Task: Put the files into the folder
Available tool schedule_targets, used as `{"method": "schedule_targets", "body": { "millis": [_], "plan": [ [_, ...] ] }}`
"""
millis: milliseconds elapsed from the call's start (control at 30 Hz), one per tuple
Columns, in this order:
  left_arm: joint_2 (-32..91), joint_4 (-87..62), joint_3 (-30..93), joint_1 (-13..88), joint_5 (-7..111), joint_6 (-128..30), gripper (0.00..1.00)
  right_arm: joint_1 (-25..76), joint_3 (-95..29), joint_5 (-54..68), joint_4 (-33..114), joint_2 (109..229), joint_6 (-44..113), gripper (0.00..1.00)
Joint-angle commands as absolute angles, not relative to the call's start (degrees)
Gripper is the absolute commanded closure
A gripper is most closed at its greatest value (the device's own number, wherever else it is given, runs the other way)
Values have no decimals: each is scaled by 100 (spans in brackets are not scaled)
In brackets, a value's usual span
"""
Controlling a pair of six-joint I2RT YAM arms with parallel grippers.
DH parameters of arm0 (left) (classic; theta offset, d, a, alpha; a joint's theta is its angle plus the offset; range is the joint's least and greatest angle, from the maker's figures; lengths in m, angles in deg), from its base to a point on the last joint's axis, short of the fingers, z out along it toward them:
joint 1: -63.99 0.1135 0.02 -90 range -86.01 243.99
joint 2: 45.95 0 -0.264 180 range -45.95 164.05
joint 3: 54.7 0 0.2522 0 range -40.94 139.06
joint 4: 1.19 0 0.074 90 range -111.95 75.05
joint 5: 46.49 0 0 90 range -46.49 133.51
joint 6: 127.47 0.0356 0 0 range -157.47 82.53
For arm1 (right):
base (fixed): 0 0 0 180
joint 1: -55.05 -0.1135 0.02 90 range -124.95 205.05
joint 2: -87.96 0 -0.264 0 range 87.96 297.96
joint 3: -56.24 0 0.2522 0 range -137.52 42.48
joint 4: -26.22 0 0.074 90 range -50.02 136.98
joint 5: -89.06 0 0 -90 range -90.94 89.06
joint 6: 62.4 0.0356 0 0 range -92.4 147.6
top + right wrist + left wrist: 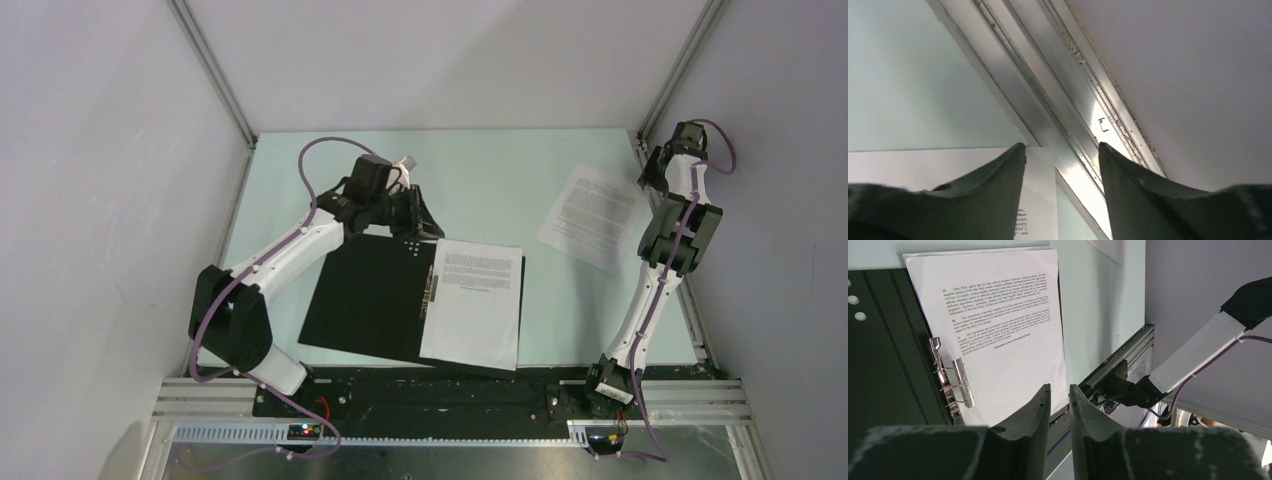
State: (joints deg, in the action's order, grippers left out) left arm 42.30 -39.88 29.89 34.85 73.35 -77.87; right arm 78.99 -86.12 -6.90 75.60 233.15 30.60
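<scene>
The folder (pixel 370 295) lies open mid-table, black inside up, with its metal clip (pixel 430 290) along the spine; its red outside is hidden. A stack of at least two sheets lies on its right half. Another sheet (pixel 592 215) lies loose at the far right. My left gripper (pixel 418 222) hovers over the folder's far edge, its jaws almost together and empty. The left wrist view shows the folder (pixel 888 365), clip (pixel 955 382), sheets (pixel 998 325) and gripper (pixel 1060 387). My right gripper (pixel 653 170) is open over the loose sheet's far corner (pixel 923 165), also shown in its wrist view (pixel 1061 145).
An aluminium rail (pixel 1063 115) runs along the table's right edge, just beside the loose sheet. White walls enclose the table on the left, back and right. The arm bases sit on a black bar (pixel 450 390) at the near edge.
</scene>
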Motion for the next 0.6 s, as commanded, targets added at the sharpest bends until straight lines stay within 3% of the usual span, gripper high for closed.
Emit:
{"method": "schedule_targets", "body": {
  "millis": [0,133,567],
  "plan": [
    [4135,-3891,3028,3550,7523,-7639,75,7890,-8599,-447,7489,23195,3013,36],
    [4119,-3880,2994,3572,7535,-7638,75,7802,-8499,-167,7543,23098,3140,34],
    [4084,-3842,2936,3630,7603,-7664,75,7492,-8138,-186,7352,22826,3265,51]
  ]
}}
